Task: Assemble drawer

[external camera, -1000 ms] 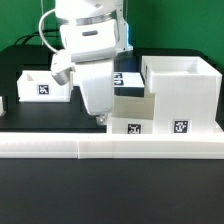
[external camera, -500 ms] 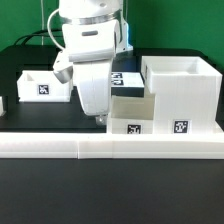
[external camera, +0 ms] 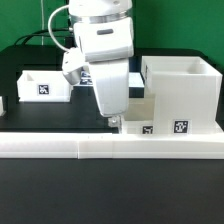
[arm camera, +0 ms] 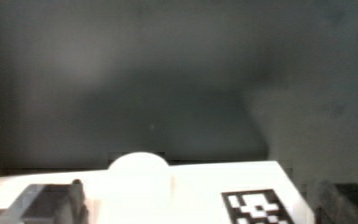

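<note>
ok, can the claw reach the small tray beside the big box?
Probably yes: the claw is down against that tray's left end, pushing it right, fingers spread either side of its knob, with nothing visible in between.

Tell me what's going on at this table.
A robot arm is mid-assembly. Its claw hangs open, low at the left end of a small tray beside the big housing; the wrist view shows that tray's knob. Nothing looks gripped. A second tray sits apart on the exterior view's left.
</note>
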Robot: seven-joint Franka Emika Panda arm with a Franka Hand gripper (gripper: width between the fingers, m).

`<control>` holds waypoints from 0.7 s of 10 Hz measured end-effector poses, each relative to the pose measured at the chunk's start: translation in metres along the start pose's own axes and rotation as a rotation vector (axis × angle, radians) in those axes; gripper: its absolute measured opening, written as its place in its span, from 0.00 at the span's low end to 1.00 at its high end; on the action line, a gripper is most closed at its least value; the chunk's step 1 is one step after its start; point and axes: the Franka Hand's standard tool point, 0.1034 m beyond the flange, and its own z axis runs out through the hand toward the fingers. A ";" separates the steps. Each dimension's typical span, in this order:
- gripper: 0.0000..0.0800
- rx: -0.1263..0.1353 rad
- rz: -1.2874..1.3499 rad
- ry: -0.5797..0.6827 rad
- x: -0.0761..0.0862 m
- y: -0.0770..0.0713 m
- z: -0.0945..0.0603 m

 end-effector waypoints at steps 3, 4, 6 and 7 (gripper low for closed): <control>0.81 0.006 0.013 0.005 0.009 0.001 0.000; 0.81 0.008 0.019 0.002 -0.001 -0.003 0.000; 0.81 0.021 0.029 0.000 -0.020 -0.013 0.003; 0.81 0.033 0.052 0.000 -0.022 -0.021 0.006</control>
